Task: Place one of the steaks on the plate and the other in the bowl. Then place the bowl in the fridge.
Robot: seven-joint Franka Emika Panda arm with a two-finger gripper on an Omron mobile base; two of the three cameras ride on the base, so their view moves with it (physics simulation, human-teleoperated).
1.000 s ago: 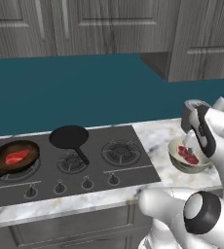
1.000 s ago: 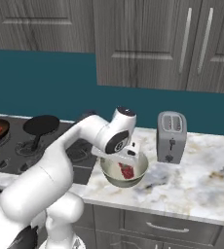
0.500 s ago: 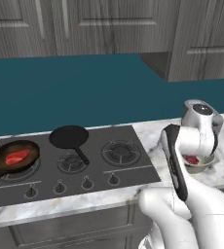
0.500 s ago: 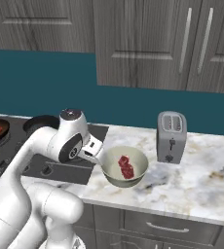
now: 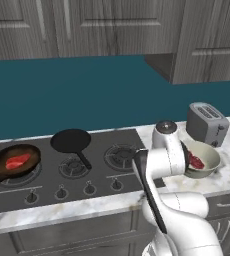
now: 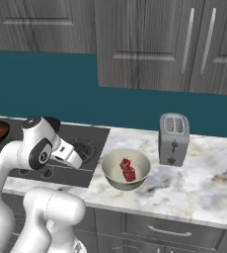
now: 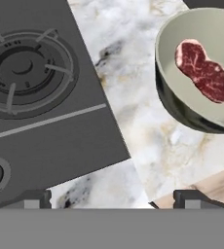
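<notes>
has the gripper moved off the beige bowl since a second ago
Yes. The gripper has swung from over the deep beige bowl toward the dark stovetop, away from the grey toaster.

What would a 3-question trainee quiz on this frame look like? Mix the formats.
1. True or false: the steak in the bowl is gripped by the fingers.
2. Multiple choice: the second steak lies in: A) the toaster; B) the brown pan on the stove; C) the empty black pan.
3. Fill in: the gripper is ____ (open or shut).

Key: 1 false, the steak lies loose and the fingers are off to the side over the counter. 2 B. 3 open.
</notes>
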